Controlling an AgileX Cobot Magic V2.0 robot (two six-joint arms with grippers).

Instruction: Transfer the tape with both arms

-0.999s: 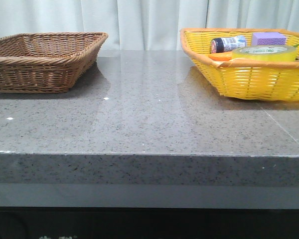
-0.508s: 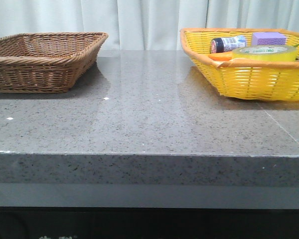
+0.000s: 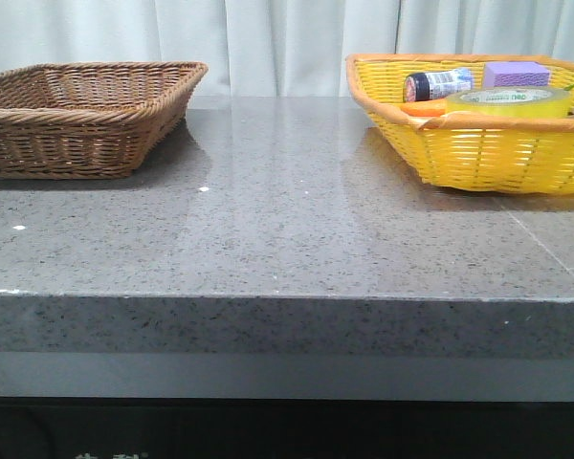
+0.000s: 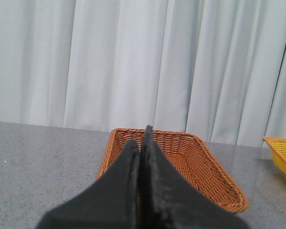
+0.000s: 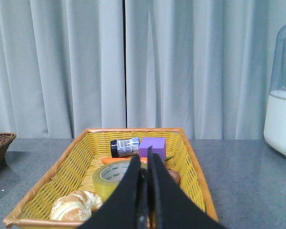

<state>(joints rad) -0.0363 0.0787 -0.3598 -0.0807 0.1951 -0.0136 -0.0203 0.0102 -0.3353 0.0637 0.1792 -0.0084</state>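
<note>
The yellow tape roll (image 3: 505, 101) lies flat in the yellow basket (image 3: 478, 158) at the table's back right. In the right wrist view the tape (image 5: 112, 179) shows its white core with green lettering. My right gripper (image 5: 146, 160) is shut and empty, held short of the basket with its tips in line with the tape. My left gripper (image 4: 141, 138) is shut and empty, pointing at the brown wicker basket (image 4: 207, 176). Neither arm shows in the front view.
The brown basket (image 3: 77, 120) stands at the back left. The yellow basket also holds a dark bottle (image 5: 124, 146), a purple block (image 5: 153, 146), an orange item (image 3: 423, 109) and a bread roll (image 5: 76, 205). A white container (image 5: 281, 121) stands to the right.
</note>
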